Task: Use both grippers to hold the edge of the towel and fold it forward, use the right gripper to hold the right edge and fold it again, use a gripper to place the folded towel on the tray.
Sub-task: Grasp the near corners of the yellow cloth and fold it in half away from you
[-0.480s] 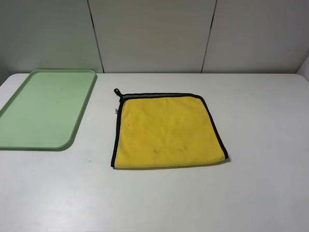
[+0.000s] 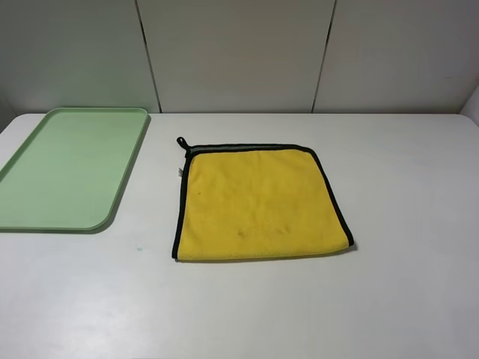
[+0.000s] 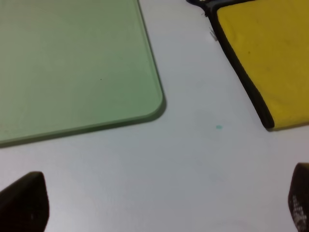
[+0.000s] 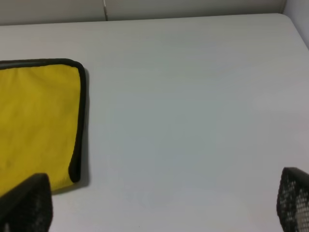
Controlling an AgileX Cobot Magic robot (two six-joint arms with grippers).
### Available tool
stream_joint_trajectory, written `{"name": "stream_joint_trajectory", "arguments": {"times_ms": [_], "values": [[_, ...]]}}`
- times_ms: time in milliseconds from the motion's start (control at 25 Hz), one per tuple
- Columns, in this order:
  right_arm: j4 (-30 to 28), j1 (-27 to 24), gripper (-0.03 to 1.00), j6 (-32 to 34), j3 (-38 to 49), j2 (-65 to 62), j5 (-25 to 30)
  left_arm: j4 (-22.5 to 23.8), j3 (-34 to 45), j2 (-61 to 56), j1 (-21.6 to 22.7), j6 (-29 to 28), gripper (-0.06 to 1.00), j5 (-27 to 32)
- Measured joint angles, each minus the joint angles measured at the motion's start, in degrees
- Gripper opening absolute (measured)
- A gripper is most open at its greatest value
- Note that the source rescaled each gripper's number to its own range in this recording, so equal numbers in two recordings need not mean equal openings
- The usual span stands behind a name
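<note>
White table (image 2: pixel 299 314), grey panel wall behind. Your left gripper (image 3: pixel 161 200): jaws spread wide, holding nothing, over bare table between tray (image 2: pixel 67 168) corner and towel (image 2: pixel 258 202). Your right gripper (image 4: pixel 159 200): equally wide, holding nothing, near towel's right front corner. Towel flat mid-table, loop (image 2: pixel 181 141) at far-left corner; tray apart, to its left.

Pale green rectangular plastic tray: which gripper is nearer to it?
Left. The left gripper is open over bare table off a rounded corner of the tray. The right gripper, also open, is past the opposite side of the square yellow plush towel, with no tray in its view.
</note>
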Motion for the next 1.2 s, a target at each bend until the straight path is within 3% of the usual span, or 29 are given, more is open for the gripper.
{"name": "stream_joint_trajectory", "arguments": {"times_ms": [1200], "values": [[0.3,0.0,1.0,0.0,0.0,0.0,0.0,-1.2,-0.2,2.8,0.0,-0.4,1.0,-0.1]]}}
